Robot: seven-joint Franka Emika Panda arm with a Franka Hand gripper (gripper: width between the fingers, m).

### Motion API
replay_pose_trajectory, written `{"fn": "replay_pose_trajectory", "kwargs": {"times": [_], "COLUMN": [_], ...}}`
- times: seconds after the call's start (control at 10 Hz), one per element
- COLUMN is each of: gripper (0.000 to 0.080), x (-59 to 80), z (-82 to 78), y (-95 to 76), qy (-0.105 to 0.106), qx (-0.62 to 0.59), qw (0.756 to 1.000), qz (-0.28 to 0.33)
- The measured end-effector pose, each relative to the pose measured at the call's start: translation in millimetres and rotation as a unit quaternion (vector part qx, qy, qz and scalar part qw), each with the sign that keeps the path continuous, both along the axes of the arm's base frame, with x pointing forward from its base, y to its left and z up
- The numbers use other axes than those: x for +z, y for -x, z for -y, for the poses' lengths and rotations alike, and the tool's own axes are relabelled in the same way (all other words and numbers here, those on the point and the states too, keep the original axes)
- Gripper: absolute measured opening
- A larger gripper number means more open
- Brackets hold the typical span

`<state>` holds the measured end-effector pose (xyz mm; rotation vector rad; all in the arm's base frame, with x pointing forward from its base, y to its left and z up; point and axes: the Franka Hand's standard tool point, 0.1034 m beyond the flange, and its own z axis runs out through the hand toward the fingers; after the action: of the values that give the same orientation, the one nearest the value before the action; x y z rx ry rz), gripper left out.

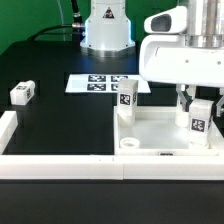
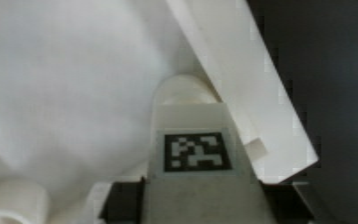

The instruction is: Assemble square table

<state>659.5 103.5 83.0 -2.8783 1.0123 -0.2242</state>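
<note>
The white square tabletop [image 1: 160,135] lies tray-side up at the exterior view's right. One tagged white leg [image 1: 126,97] stands upright in its far left corner. My gripper [image 1: 199,112] is shut on a second tagged leg [image 1: 199,122], held upright over the tabletop's right side. In the wrist view this leg [image 2: 199,150] fills the space between my dark fingers [image 2: 133,202], its far end next to the tabletop's raised rim [image 2: 247,90]. Whether the leg's end sits in a socket is hidden. A third leg [image 1: 23,93] lies loose at the exterior view's left.
The marker board [image 1: 97,83] lies flat behind the tabletop. White border walls run along the front [image 1: 60,165] and the left [image 1: 6,128]. The arm's white base [image 1: 106,28] stands at the back. A round socket [image 1: 128,144] shows at the tabletop's near left corner.
</note>
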Motion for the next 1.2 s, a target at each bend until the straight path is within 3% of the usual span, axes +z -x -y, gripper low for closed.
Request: {"fn": "replay_pose_trajectory", "kwargs": {"times": [0.3,0.6,0.7,0.8,0.9,1.2], "gripper": [0.0291,0.0295,0.0498,0.0498,0.0616,0.0648], "x": [0.1,0.0,-0.1,-0.1,0.0,-1.3], "z": [1.4,1.7,1.7,1.6,1.1,-5.5], "y": [-0.3,-0.4,-0.3,-0.1,0.3,2.8], "qy": [-0.022,-0.025,-0.023,-0.019,-0.012,0.009], "qx": [-0.105,-0.129,-0.114,-0.092,-0.057,0.079], "qw": [0.994,0.991,0.993,0.996,0.998,0.997], "qz": [-0.003,-0.004,-0.004,-0.004,-0.006,-0.006]}}
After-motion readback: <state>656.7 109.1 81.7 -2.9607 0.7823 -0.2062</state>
